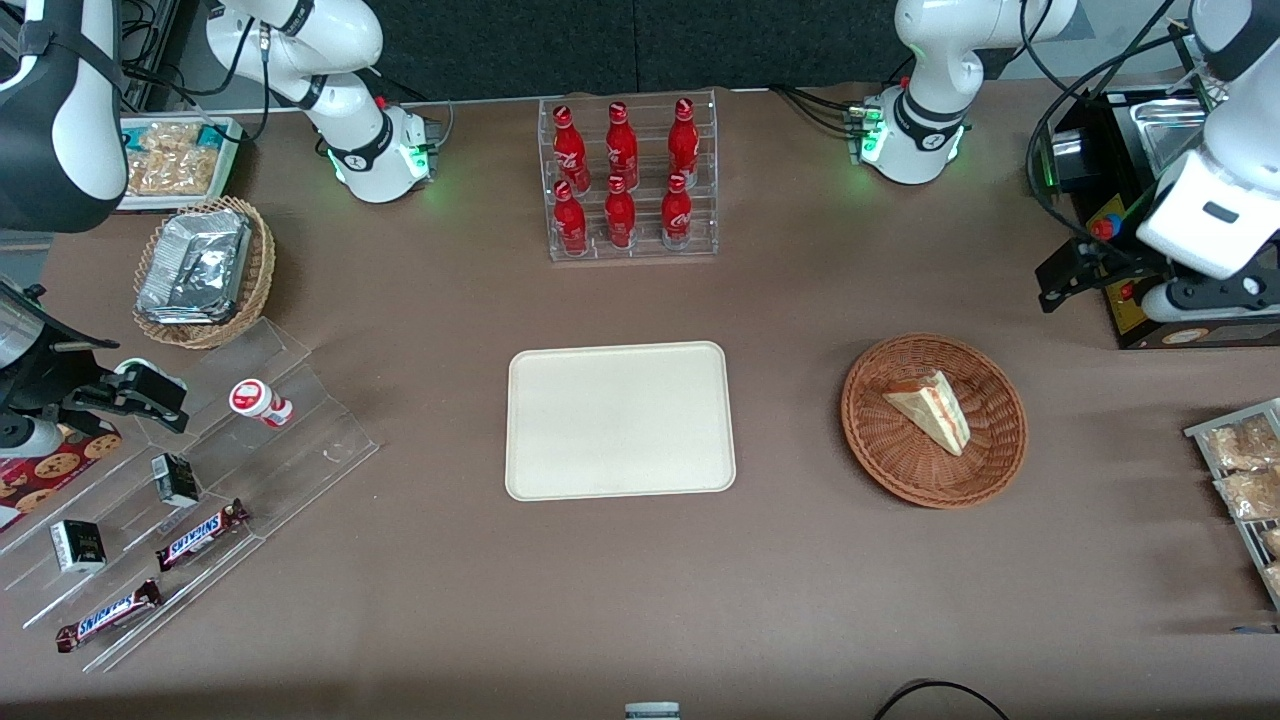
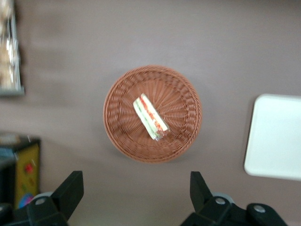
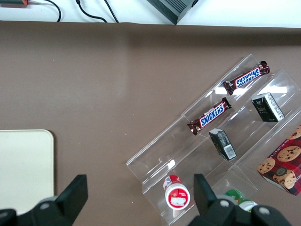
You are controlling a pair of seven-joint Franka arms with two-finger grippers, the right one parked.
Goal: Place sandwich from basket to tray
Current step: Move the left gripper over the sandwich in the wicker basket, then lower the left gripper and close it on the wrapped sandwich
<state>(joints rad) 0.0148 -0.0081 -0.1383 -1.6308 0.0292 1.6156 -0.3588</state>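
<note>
Left wrist view — tool [image 2: 136,197] spread above sandwich [image 2: 150,117]

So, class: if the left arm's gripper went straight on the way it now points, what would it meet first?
The gripper, open, points down at the table from above. Straight on, it would probably meet the basket's rim or bare tablecloth beside it, not the sandwich; depth is unclear.

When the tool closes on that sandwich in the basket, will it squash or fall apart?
Probably soft: the sandwich shows pale bread over loose filling layers, so it may squash or split. It looks light. The open tool hovers above the basket.
</note>
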